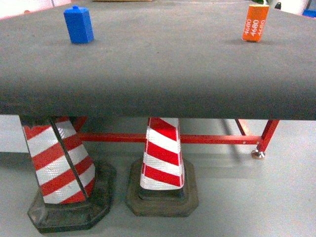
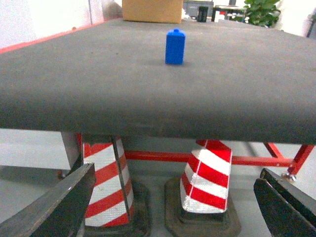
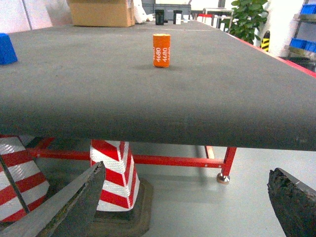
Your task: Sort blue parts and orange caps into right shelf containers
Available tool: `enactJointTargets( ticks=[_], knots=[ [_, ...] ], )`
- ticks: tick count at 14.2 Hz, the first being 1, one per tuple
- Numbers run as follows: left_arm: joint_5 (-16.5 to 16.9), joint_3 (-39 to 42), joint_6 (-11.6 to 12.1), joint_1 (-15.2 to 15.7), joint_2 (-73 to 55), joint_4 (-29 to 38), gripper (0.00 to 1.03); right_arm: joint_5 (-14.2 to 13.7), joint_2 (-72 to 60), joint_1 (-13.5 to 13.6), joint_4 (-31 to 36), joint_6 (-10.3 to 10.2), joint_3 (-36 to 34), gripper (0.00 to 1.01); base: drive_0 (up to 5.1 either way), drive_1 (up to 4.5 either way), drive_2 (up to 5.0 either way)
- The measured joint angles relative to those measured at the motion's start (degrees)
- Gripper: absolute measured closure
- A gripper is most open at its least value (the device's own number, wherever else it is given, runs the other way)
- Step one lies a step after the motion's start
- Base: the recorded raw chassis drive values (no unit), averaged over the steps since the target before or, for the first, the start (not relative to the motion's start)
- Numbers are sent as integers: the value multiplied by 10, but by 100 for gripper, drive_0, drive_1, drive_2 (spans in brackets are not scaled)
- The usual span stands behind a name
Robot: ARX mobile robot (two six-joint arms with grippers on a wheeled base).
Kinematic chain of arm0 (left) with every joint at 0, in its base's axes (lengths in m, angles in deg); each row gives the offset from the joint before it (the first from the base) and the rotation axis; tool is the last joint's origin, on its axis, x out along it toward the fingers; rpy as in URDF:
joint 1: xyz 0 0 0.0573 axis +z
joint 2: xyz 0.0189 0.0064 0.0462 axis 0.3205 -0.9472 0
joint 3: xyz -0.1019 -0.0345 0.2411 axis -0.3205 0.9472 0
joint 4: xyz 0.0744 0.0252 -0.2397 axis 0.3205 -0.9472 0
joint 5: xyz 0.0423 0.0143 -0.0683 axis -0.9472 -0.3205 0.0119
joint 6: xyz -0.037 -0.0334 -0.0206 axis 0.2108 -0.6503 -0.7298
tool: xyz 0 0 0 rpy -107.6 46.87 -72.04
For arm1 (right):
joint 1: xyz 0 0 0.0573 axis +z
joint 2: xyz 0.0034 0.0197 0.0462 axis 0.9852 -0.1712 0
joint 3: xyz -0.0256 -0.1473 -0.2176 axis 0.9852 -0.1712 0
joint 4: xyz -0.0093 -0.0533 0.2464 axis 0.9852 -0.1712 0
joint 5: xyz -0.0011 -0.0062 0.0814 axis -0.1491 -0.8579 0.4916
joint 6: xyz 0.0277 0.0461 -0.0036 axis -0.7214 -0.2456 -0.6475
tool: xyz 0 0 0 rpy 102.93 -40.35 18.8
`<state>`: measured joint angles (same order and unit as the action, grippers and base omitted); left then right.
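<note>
On the dark grey table top (image 1: 158, 64) in the head view, a blue part (image 1: 78, 24) stands upright at the far left and an orange cap (image 1: 255, 22) printed "4680" stands at the far right, well apart. Under the table, two red-and-white striped cones (image 1: 162, 155) stand side by side before a red tube frame (image 1: 207, 139). Neither gripper shows here.

From the left wrist view, the left gripper (image 2: 177, 207) hangs below the table's near edge, released, its two dark fingers (image 2: 54, 207) spread wide with nothing between them. The blue part (image 2: 175, 47) stands far off on the table, and a brown cardboard box (image 2: 152, 10) sits at the far edge.

From the right wrist view, the right gripper (image 3: 182, 207) is likewise spread and empty, low before the table. The orange cap (image 3: 161, 50) stands upright mid-table. Blue shapes at the far right (image 3: 303, 44) may be containers on a shelf, though they are too small to tell.
</note>
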<state>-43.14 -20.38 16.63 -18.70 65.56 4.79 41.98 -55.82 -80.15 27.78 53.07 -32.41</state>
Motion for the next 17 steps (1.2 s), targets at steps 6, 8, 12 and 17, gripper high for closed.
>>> enactJointTargets(
  ticks=[6, 8, 12, 17],
  knots=[
    [0, 0, 0, 0, 0, 0, 5, 0, 0, 0, 0, -1, 0, 3, 0, 0, 0],
    [0, 0, 0, 0, 0, 2, 5, 0, 0, 0, 3, -1, 0, 3, 0, 0, 0],
    [-1, 0, 0, 0, 0, 1, 5, 0, 0, 0, 0, -1, 0, 3, 0, 0, 0],
    [0, 0, 0, 0, 0, 0, 5, 0, 0, 0, 0, -1, 0, 3, 0, 0, 0]
  ],
)
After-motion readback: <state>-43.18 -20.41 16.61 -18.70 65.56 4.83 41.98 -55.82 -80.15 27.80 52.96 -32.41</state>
